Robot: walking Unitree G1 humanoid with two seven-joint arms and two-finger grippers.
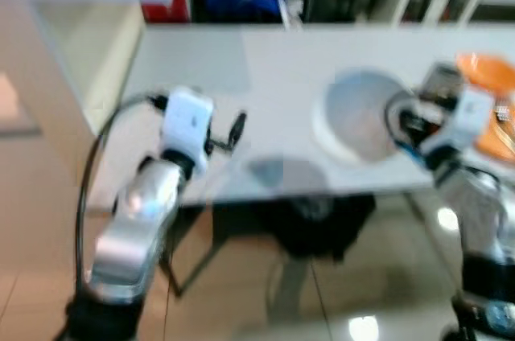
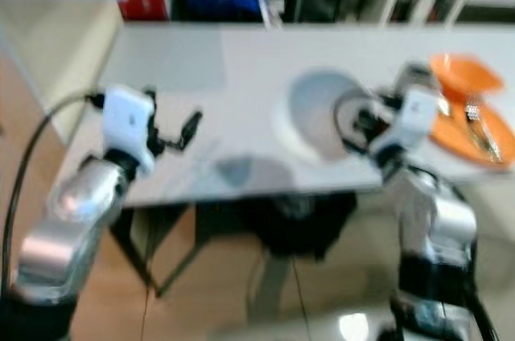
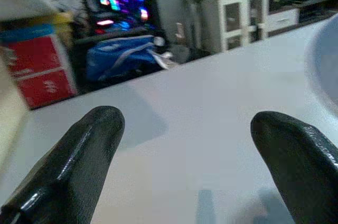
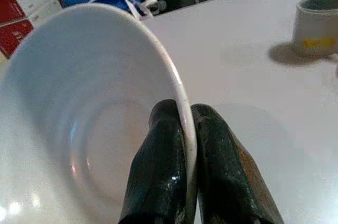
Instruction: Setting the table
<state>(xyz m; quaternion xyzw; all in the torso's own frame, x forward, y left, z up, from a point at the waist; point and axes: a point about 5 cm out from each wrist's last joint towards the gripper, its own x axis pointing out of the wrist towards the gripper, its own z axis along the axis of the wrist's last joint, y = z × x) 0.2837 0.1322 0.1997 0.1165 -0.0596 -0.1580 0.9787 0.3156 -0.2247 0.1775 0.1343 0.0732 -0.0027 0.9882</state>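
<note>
The right gripper's fingers [image 4: 179, 166] pinch only the thin rim of the white bowl [image 4: 79, 108], one inside and one outside, so a tilt could let it slip onto the desk [image 4: 248, 86], where a grey cup [image 4: 317, 23] stands well apart. In the head views the bowl sits mid-desk with the orange plate [image 1: 487, 88] close on the right and the near edge not far off. The left gripper [image 3: 185, 166] has its fingers spread wide over open desk, with free room there.

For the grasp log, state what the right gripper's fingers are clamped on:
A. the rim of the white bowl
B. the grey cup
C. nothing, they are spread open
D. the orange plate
A: in the right wrist view the right gripper pinches the rim of the white bowl, one finger inside and one outside.
</note>
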